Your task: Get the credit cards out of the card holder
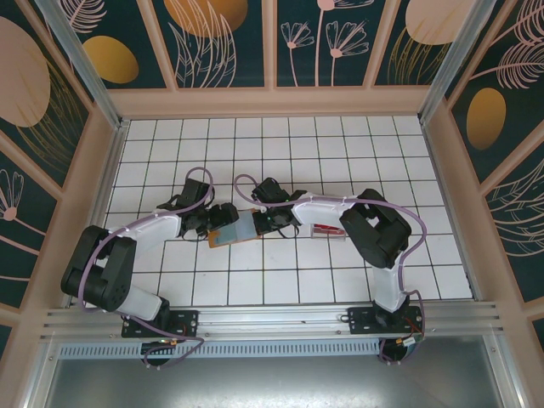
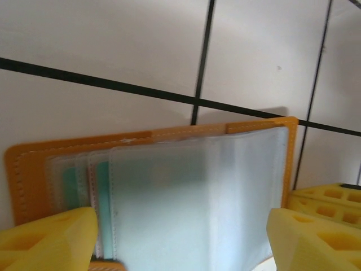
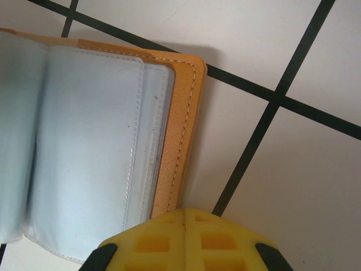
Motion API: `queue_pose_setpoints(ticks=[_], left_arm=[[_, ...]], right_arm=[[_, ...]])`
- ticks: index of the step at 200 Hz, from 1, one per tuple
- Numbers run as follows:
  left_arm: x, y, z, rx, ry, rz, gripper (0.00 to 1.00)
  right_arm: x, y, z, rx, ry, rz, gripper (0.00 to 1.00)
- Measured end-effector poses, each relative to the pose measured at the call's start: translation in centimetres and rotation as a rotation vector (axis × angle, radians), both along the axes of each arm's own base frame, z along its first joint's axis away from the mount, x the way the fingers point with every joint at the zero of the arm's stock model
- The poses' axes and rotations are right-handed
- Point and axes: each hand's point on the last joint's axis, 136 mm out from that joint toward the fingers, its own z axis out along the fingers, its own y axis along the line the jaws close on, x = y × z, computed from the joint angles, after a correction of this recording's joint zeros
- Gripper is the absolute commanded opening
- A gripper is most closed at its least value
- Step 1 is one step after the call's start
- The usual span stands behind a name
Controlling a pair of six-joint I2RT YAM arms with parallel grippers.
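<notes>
from above, the card holder (image 1: 239,229) lies open and flat near the middle of the table (image 1: 357,153), well apart from every edge. my left gripper (image 1: 219,223) is at its left end and my right gripper (image 1: 270,223) at its right end. something reddish (image 1: 325,229) lies under my right arm, partly hidden.

in my left wrist view, the fingers (image 2: 45,240) of the left gripper (image 2: 180,243) are spread wide, one at each side of the open card holder (image 2: 34,169). i cannot tell if they touch it. the clear pockets face up, and teal credit cards (image 2: 69,189) sit inside the pockets on the left part, their edges showing through the plastic.

in my right wrist view, the right gripper (image 3: 186,237) has its yellow fingers pressed together with nothing between them. the tip is just at the near corner of the holder's orange cover (image 3: 180,130). whether it presses on the cover, i cannot tell.
</notes>
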Motion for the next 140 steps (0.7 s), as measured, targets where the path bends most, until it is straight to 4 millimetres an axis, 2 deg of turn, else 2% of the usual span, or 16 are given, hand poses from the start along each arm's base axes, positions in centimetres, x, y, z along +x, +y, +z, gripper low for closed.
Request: queue_pose_setpoints(ticks=[54,96,107,140], left_arm=[[0.0,-1.1,0.4,-0.059,-0.002,-0.036,0.78],[0.3,-2.1,1.3,-0.115,-0.025,-0.059,0.72],[0.4,-2.6,1.7,-0.141,-0.033,-0.064,0.66],[0.1,-5.0,3.0,-0.209,-0.058,-0.112,0.63]], right_arm=[[0.0,0.1,0.0,0.001,0.0,-0.001,0.0],[0.0,0.1,0.0,0.001,0.001,-0.002,0.0],[0.0,0.1,0.0,0.001,0.001,-0.003,0.0],[0.0,0.0,0.0,0.003,0.005,-0.017,0.0]])
